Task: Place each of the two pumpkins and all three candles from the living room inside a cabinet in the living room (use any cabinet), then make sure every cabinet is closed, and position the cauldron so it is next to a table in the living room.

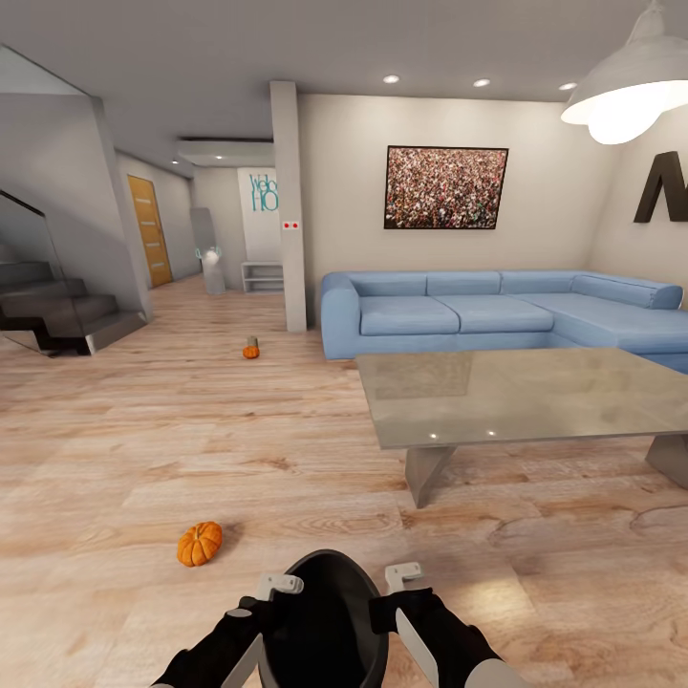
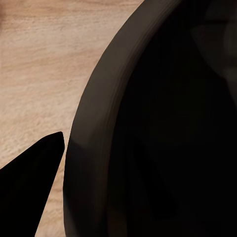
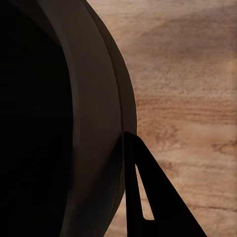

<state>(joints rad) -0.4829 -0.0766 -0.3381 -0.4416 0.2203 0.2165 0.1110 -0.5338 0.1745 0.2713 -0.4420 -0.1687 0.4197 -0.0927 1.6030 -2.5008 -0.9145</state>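
Observation:
A black cauldron point(image 1: 325, 612) hangs low in front of me, held by its rim from both sides. My left gripper point(image 1: 277, 585) is shut on the left rim and my right gripper point(image 1: 406, 576) on the right rim. In the wrist views the dark cauldron wall point(image 2: 148, 123) point(image 3: 59, 123) sits against one outer finger point(image 2: 34, 182) point(image 3: 153, 197). One orange pumpkin point(image 1: 199, 544) lies on the floor just ahead to the left. A second pumpkin point(image 1: 250, 352) lies farther off by the pillar, with a grey candle point(image 1: 252, 340) right behind it. The cabinet is out of view.
A low grey table point(image 1: 516, 392) stands ahead to the right, with a blue corner sofa point(image 1: 478, 311) behind it. A pillar point(image 1: 290, 205), a white shelf bench point(image 1: 263, 277) and stairs point(image 1: 57, 315) lie at the back left. Wood floor stretches between.

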